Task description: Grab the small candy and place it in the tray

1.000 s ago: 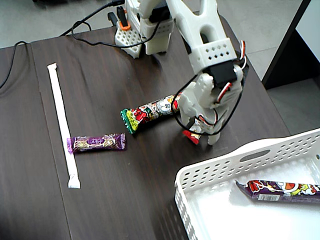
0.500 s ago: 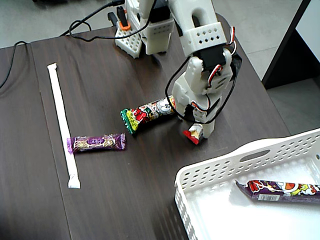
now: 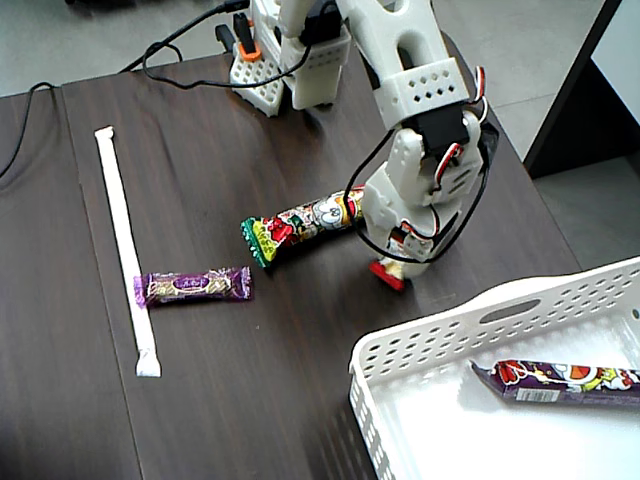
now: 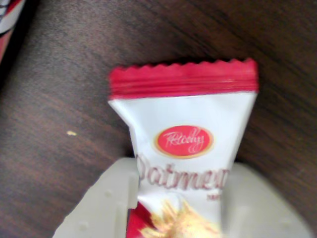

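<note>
White claw (image 4: 181, 208) of mine pinches the small candy (image 4: 183, 144) by its lower end; red crimped edge sticks out past my fingertips, low over the dark bench (image 3: 200, 400). Tray (image 3: 420, 340) sits near, apart, holding a purple stick (image 3: 560, 381).

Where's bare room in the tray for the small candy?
The tray floor is bare on its left half. The right is taken by a purple printed stick. The end effector, pinching the small candy, has clear table to the rim.
</note>
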You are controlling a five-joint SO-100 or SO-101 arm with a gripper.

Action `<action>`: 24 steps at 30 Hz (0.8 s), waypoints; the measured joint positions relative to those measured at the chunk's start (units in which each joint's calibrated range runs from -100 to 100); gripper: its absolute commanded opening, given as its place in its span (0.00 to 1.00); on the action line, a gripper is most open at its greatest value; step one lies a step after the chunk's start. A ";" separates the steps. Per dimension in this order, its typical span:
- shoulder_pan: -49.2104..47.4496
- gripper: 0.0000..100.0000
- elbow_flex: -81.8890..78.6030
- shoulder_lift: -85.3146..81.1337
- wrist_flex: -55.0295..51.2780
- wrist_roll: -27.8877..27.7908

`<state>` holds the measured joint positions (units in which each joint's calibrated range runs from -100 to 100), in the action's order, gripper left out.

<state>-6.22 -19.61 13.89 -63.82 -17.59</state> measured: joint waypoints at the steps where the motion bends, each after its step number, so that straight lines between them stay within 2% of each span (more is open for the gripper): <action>1: 0.00 0.05 0.00 0.00 0.00 0.00; 8: 0.00 0.01 0.00 0.00 0.00 0.00; 16: 0.60 0.01 0.18 -0.75 0.00 0.05; 24: 0.90 0.01 0.18 -8.84 -2.47 0.51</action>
<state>-5.32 -19.43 5.05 -66.30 -17.08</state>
